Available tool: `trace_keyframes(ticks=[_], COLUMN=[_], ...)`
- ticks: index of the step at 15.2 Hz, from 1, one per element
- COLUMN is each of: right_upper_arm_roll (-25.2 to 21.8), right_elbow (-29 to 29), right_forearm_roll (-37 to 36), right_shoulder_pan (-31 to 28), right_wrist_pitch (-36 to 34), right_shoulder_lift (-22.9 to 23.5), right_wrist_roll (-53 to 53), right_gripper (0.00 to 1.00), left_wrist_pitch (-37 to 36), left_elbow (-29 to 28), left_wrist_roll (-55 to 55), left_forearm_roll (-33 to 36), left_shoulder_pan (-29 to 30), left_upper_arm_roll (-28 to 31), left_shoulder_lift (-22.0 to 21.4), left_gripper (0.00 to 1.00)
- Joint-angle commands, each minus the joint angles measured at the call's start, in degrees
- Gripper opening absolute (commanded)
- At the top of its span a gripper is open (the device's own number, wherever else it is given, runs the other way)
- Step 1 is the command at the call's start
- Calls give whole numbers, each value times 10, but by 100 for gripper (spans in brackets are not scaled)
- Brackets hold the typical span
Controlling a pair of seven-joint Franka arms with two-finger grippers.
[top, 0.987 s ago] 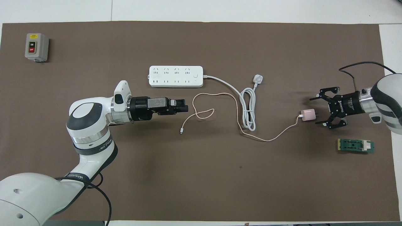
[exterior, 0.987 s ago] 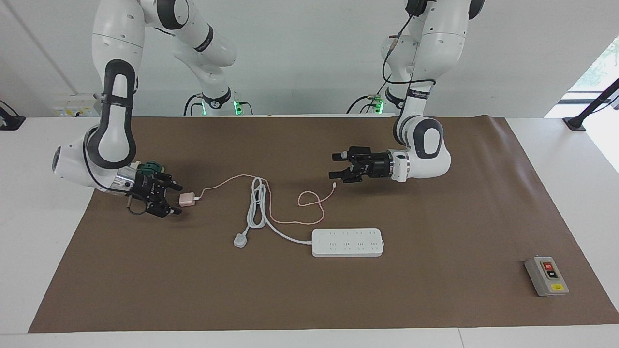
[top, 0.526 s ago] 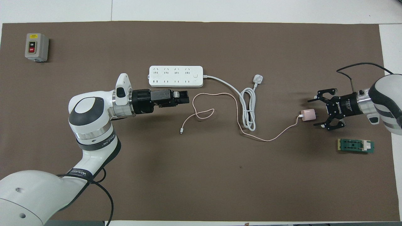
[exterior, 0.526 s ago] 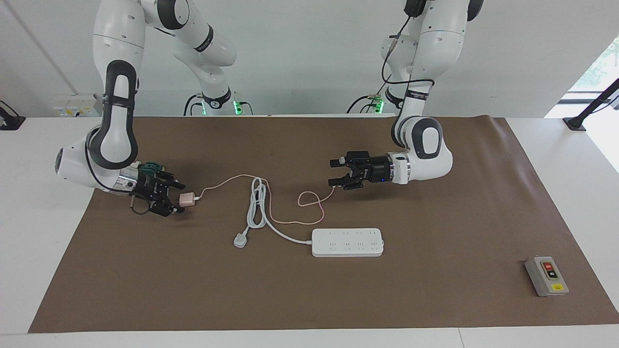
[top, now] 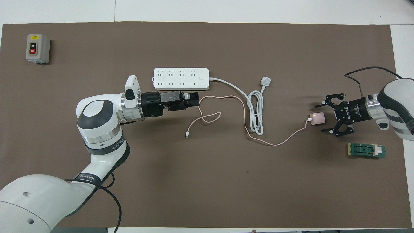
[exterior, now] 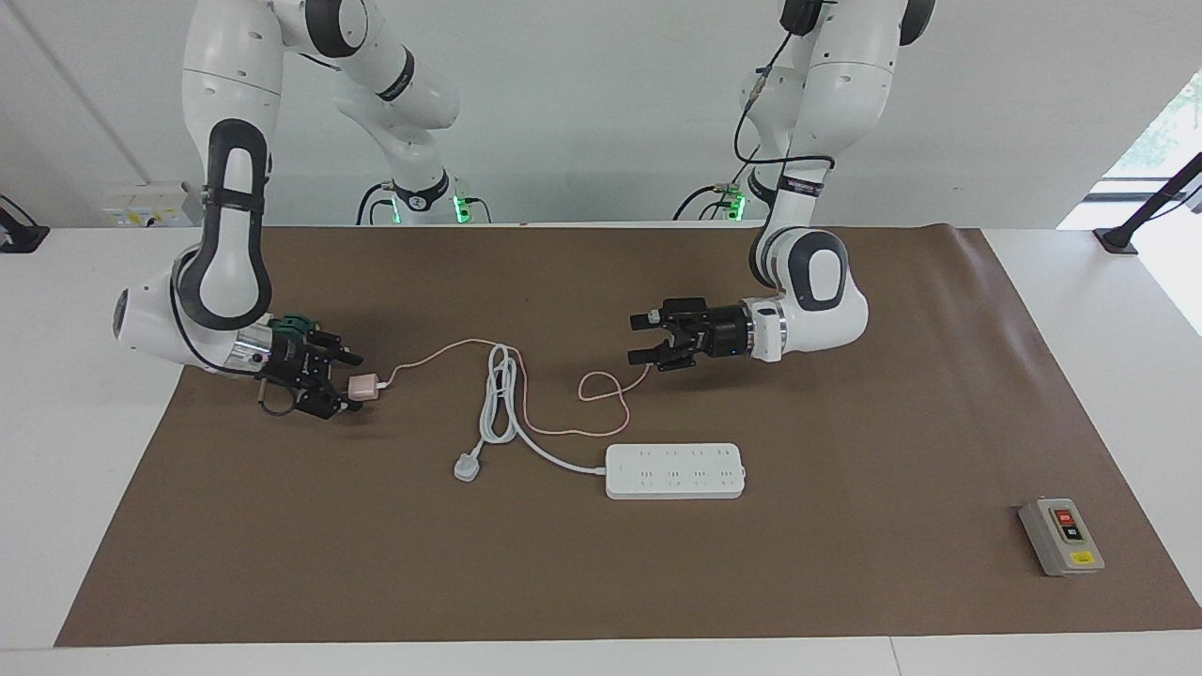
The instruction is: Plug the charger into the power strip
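1. The right gripper [exterior: 344,382] [top: 325,117] sits low at the right arm's end of the brown mat [exterior: 845,582], its jaws spread to either side of the charger [exterior: 362,386] [top: 317,118].
2. The fingertips flank the pink cube with a visible gap on each side in the overhead view. Contact cannot be confirmed, and the charger rests on the mat.
3. The charger's thin pink cable [exterior: 601,387] [top: 275,144] runs from the cube's face turned away from the right gripper, passes around the coiled grey-white cord [exterior: 498,404] [top: 255,113] and ends in a loop under the left gripper.
4. The left gripper [exterior: 640,340] [top: 196,99] hangs in the air over that loop, its two fingers standing clearly apart and holding nothing.
5. The power strip [exterior: 675,470] [top: 181,78] lies flat on the mat, just beside the left gripper and well apart from the right gripper.
6. A green block [top: 366,150] lies on the mat near the right gripper.
7. A grey button box [exterior: 1061,536] [top: 38,48] stands at the mat's corner, well apart from both grippers.
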Motion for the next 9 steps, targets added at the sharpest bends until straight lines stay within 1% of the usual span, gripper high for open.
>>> trace_keyframes(ticks=[1, 2, 4, 6, 7, 9], right_upper_arm_roll=[2, 2, 2, 3, 3, 6], right_elbow=[-17, -17, -17, -16, -12, 3], right_forearm_roll=[-2, -3, -8, -7, -7, -7], right_shoulder_pan=[-1, -1, -1, -1, -1, 1], right_wrist_pitch=[15, 19, 20, 18, 14, -4], right_shoulder_lift=[-8, -8, -8, -8, -8, -9], right_wrist_roll=[-7, -8, -8, -6, -1, 10], right_gripper=[58, 53, 37, 11, 8, 8], left_wrist_pitch=[9, 9, 9, 9, 9, 9], left_elbow=[10, 10, 10, 10, 10, 12], left_wrist_roll=[-12, -12, -12, -12, -12, -18], left_forearm_roll=[-12, -11, -12, -12, -12, -12], left_shoulder_pan=[-10, -10, -13, -13, -13, -13], left_upper_arm_roll=[6, 6, 6, 6, 6, 6], left_shoulder_lift=[7, 7, 7, 7, 7, 7], left_gripper=[100, 100, 100, 100, 100, 100])
